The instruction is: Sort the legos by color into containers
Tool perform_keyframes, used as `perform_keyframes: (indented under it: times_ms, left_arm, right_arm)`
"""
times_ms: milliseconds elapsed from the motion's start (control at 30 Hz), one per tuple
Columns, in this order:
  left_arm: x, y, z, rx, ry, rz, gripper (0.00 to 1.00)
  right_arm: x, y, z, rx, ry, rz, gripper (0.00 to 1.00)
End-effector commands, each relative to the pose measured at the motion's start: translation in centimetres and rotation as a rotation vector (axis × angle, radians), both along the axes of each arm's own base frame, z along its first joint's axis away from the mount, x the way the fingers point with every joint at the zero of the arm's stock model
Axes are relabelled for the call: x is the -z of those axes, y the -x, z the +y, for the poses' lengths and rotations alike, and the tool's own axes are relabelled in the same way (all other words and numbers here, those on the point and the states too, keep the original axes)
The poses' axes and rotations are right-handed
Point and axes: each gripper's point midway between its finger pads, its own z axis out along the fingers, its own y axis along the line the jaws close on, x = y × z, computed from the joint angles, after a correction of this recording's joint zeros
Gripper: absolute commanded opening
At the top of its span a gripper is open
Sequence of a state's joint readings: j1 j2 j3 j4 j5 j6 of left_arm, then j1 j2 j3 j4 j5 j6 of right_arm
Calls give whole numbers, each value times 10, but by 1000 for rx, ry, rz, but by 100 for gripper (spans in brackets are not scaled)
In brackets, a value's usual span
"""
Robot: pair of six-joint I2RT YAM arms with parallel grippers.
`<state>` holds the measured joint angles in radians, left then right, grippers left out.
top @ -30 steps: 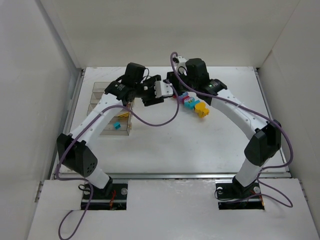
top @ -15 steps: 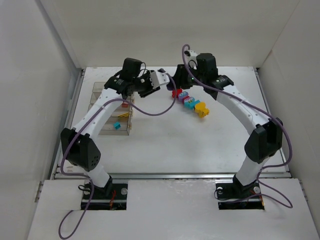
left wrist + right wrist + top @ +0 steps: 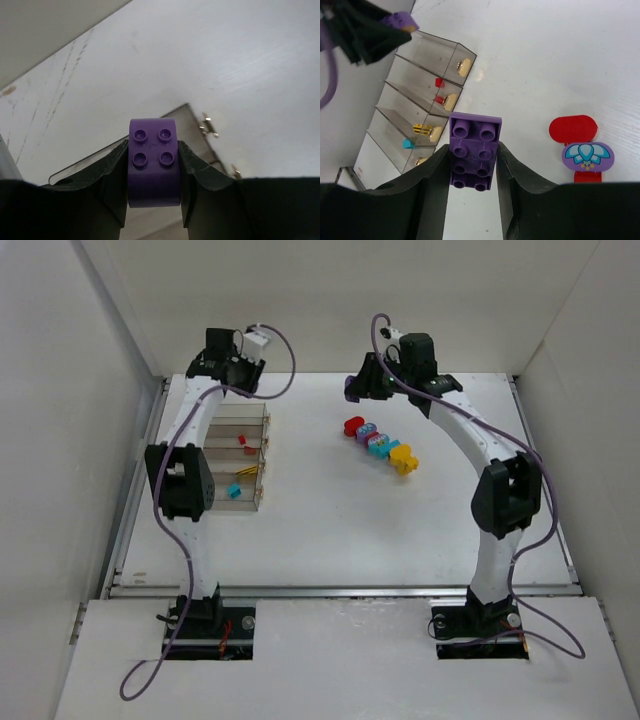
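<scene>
The left gripper (image 3: 153,150) is closed on a small purple lego (image 3: 153,172). Both fingers (image 3: 112,172) press on its two sides, so the jaws stand narrow with the piece between them. Four studs of this lego look toward the wrist camera. Its longer side runs along the fingers and points out past the tips. Just beyond the tips, a little to the right and lower, is a corner of the containers (image 3: 192,111), which stand on the white table (image 3: 240,60). In the top view this gripper (image 3: 252,340) hangs at the far end of the row of containers (image 3: 215,502).

The right gripper (image 3: 473,150) is also closed, on a long purple lego (image 3: 475,135) that fills the narrow gap between the jaws. This lego has two studs across and four along. Its long axis follows the fingers and points away from the wrist, with the studs facing the camera.

To the left of this gripper and lower down, the four containers (image 3: 427,47) stand in one row. Counting from the far end, the second holds red legos (image 3: 439,82), the third a yellow lego (image 3: 421,131) and the fourth a cyan lego (image 3: 408,144).

To the right of the gripper, on the table, a flat red lego (image 3: 573,128) touches a purple lego with a flower print (image 3: 586,155). In the top view these two are the far end of a short slanting row of loose legos (image 3: 380,445). The row lies on the near side of the right gripper (image 3: 352,388), well apart from the containers.
</scene>
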<state>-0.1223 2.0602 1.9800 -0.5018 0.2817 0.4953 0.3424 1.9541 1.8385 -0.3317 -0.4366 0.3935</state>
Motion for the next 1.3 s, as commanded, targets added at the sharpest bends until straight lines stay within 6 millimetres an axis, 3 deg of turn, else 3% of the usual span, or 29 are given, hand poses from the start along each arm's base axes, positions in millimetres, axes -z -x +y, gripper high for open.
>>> perform_keyframes:
  times_ms: [0,33,100,267,333,533,633,667,800,833,933,1000,1100,1133,1167,1233,1267]
  left_arm:
    - [23,-14,36,-210,60,130,0]
    - [29,-16,40,-228,42,141,0]
    - [44,-15,39,-235,43,174,0]
    - [56,-11,47,-312,106,219,0]
    - [67,-16,61,-343,122,232,0]
    - [85,-18,61,-346,117,256,0]
    - [91,-18,58,-317,118,265,18]
    - [92,-14,56,-302,116,279,36]
    - [94,-12,66,-319,91,285,72]
    - [94,-13,68,-327,83,283,74]
    - [76,-13,76,-340,110,254,80]
    - [65,-12,70,-337,148,246,80]
    - [31,-10,74,-332,168,185,79]
    - [4,-8,71,-318,184,131,79]
    - [-12,-8,68,-292,192,94,79]
    - [-40,3,47,-149,246,56,77]
    - [-70,12,38,-41,233,-22,77]
  right_arm:
    - [-32,-8,5,-33,-19,-91,0]
    - [-25,-10,6,-33,-14,-78,0]
    - [-30,-16,2,-24,-17,-86,0]
    - [-21,-21,4,-24,-9,-64,0]
    - [-24,-20,4,-24,-9,-64,0]
    - [-21,-22,2,-7,4,-48,0]
    - [-23,-22,1,-7,4,-48,0]
    - [-23,-22,1,-7,4,-48,0]
    - [-28,-20,1,-7,1,-57,0]
    - [-28,-20,1,-7,1,-57,0]
    - [-33,-16,6,-18,-2,-65,0]
    - [-38,-14,5,-18,-5,-74,0]
    - [-45,-7,14,-68,-18,-101,0]
    - [-48,1,18,-119,-32,-110,0]
    - [-44,5,21,-155,-31,-109,0]
    - [-57,23,31,-285,-23,-204,0]
    - [-52,34,38,-344,-9,-222,0]
